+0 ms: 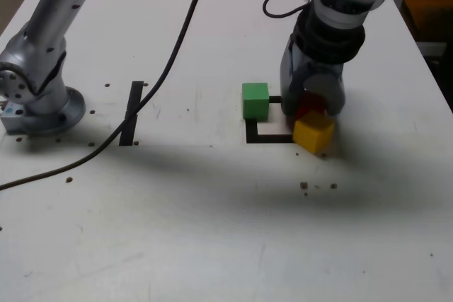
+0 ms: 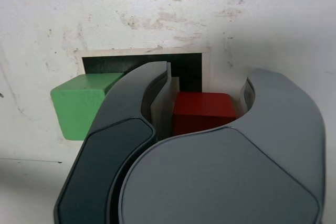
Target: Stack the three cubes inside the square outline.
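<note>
Nearest us in the exterior view, the yellow cube [image 1: 313, 132] sits on the white counter [image 1: 212, 231], at the right corner of the square outline [image 1: 267, 137]. Behind it our claw [image 2: 207, 90] has closed on the red cube [image 2: 203, 112], which seems to rest on the outline's right edge. The green cube [image 1: 255, 100] stands on the outline's far left edge.

gripper [image 1: 311, 107] down on table [image 1: 212, 231], red cube [image 1: 308, 105] between jaws | yellow cube [image 1: 313, 133] just in front | green cube [image 1: 255, 100] at square outline [image 1: 260, 138] corner | black cable [image 1: 163, 79], black strip [image 1: 132, 112] exterior view's left
</note>
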